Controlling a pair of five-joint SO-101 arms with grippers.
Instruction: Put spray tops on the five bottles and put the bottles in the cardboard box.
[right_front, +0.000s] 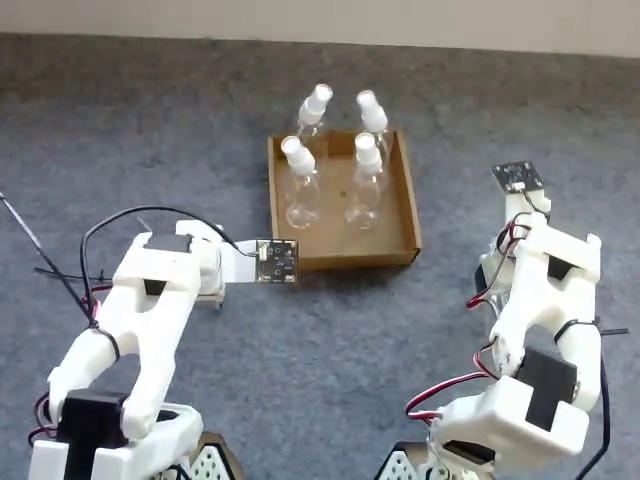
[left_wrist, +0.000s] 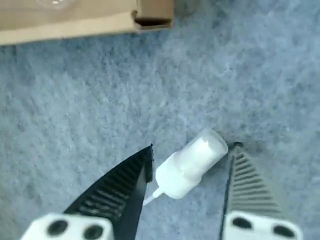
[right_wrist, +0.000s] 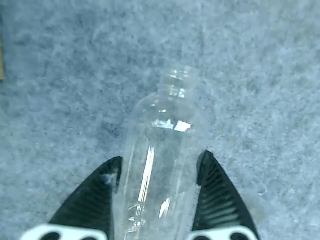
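A white spray top (left_wrist: 190, 165) lies on the grey carpet between the fingers of my left gripper (left_wrist: 192, 150), which is open around it without touching. The box corner (left_wrist: 152, 15) is a short way beyond. My right gripper (right_wrist: 161, 159) is shut on a clear bottle (right_wrist: 165, 150) with a bare threaded neck (right_wrist: 176, 82) pointing away from the wrist. The cardboard box (right_front: 405, 215) sits mid-table. It holds four capped bottles (right_front: 300, 185) (right_front: 366, 185). Two of them are at its far rim.
The left arm (right_front: 160, 290) stands just off the box's near left corner. The right arm (right_front: 540, 290) stands to the right of the box. Loose black cables (right_front: 60, 270) trail at the left edge. Grey carpet covers the table.
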